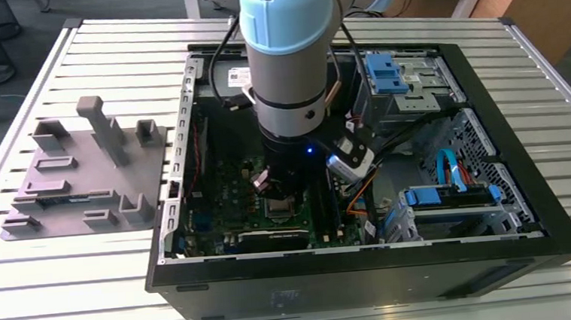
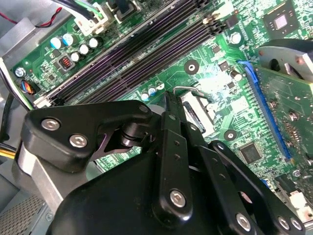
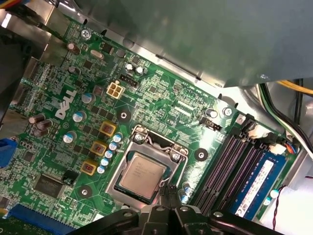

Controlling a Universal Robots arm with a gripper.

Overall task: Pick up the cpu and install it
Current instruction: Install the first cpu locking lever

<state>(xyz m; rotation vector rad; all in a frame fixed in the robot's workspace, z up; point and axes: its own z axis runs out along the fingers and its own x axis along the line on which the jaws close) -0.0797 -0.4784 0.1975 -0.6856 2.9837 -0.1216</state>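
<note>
First wrist view puts the gripper [image 3: 168,205] nearest to us, its black fingers [image 3: 166,196] drawn close together at the tips, right at one edge of the cpu [image 3: 143,176]; we cannot tell whether they touch it. We see the cpu lying flat in the metal-framed socket [image 3: 146,169] on the green motherboard [image 3: 161,98], its silver top facing up. It is square, so we cannot give it a long axis; its sides run parallel to the socket frame. Beyond the socket we see dark memory slots [image 3: 230,166] with one blue memory stick [image 3: 257,183] seated in the outermost slot.

In the second wrist view we see the gripper's black linkage [image 2: 146,166] up close, with part of the socket [image 2: 195,110] and its wire lever past the fingers; the cpu is hidden there.

In the exterior view we see the arm [image 1: 289,61] reaching down into the open computer case [image 1: 374,267], which holds the motherboard and blue-tabbed drive bays [image 1: 385,74]. A grey fixture tray [image 1: 76,182] lies on the slatted table [image 1: 52,274] to the exterior view's left of the case.
</note>
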